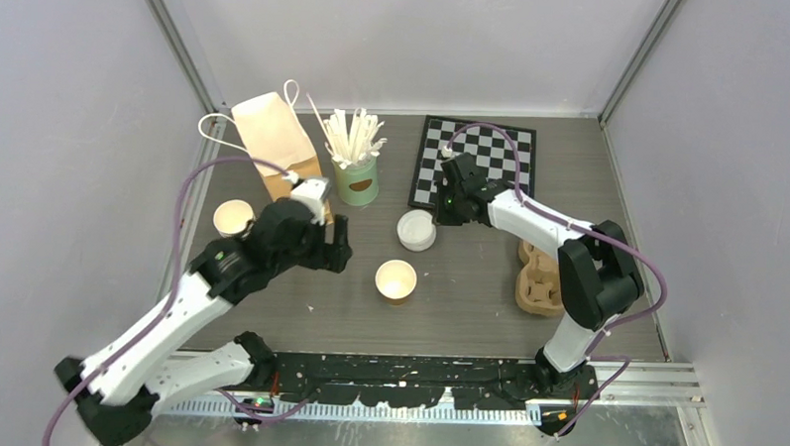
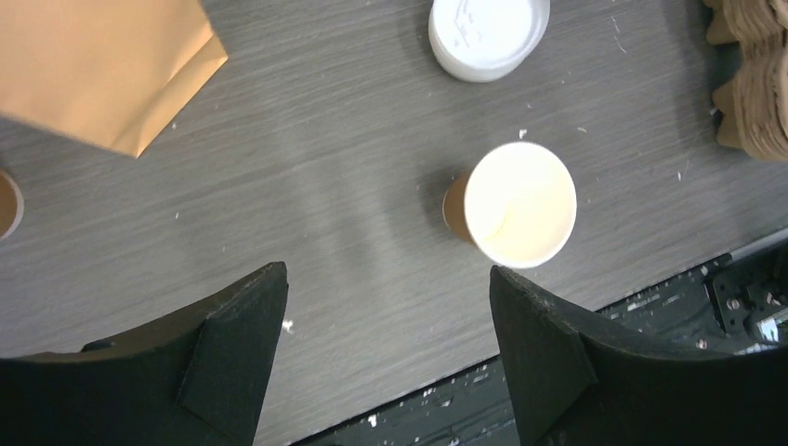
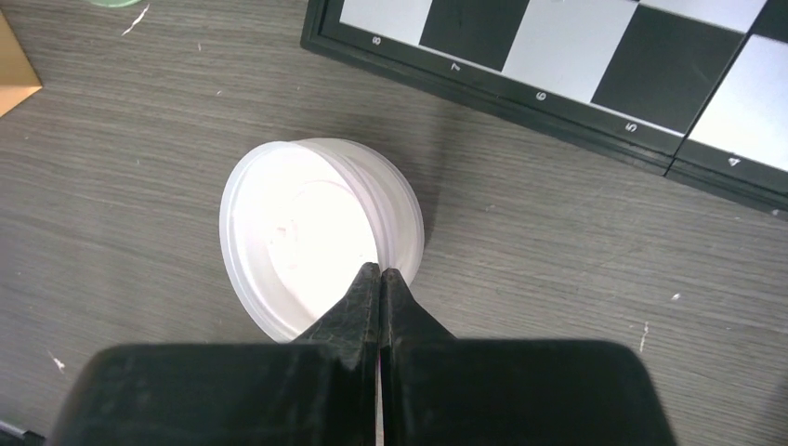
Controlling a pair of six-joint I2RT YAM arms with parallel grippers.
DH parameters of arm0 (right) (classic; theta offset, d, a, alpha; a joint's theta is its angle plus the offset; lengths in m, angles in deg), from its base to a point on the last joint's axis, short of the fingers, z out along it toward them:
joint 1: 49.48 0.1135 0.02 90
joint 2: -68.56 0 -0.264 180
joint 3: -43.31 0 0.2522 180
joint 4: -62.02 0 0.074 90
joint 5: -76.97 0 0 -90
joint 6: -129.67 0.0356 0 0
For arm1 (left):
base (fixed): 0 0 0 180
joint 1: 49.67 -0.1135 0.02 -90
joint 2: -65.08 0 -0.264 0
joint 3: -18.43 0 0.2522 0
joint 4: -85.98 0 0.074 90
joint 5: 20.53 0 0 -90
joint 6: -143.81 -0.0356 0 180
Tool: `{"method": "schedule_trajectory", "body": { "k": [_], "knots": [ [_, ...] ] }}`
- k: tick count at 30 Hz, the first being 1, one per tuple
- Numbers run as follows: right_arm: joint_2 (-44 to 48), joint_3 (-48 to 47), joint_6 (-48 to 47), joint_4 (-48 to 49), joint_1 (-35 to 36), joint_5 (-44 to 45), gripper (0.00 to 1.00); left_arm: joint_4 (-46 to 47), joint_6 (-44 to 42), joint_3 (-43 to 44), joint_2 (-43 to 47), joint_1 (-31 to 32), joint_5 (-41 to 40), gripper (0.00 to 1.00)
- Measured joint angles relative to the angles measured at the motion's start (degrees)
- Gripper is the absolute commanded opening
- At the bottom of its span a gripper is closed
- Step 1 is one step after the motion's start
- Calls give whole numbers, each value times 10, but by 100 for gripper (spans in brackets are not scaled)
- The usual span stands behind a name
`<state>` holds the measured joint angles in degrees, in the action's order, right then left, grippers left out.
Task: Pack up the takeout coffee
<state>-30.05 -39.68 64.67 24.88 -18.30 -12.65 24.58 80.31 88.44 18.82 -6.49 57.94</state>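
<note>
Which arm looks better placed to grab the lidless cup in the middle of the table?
Left. The left gripper is open and aimed at the table, with the cup just beyond its fingers. The right gripper is shut, over the white lids farther back.

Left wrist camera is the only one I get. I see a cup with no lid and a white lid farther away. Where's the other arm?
Observer: The right gripper is pinched shut, with its tips over the edge of that white lid. I can't tell if it touches.
Operator: Is there stuff behind the lid that I can't see?
Observer: Yes, a checkerboard lies flat behind it, at the back of the table.
Operator: Anything next to the brown bag?
Observer: A green can full of white sticks stands just right of the paper bag.
</note>
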Motion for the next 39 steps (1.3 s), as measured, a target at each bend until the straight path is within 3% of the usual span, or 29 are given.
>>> {"method": "schedule_trajectory", "body": {
  "k": [6,9,15,23,31,39],
  "knots": [
    [14,31,11,32,0,-18,3,45,6,66,-175,0,0,77],
    [14,37,15,39,0,-24,14,67,16,66,-215,0,-1,75],
    [19,37,13,29,0,-18,21,114,21,66,-255,0,-9,70],
    [60,37,6,8,0,-2,21,200,20,66,-313,0,-21,62],
    [110,64,6,6,0,4,21,230,20,114,-466,-1,-36,50],
    [178,97,3,-11,0,23,21,275,22,129,-524,-10,-28,46]
  ]
}}
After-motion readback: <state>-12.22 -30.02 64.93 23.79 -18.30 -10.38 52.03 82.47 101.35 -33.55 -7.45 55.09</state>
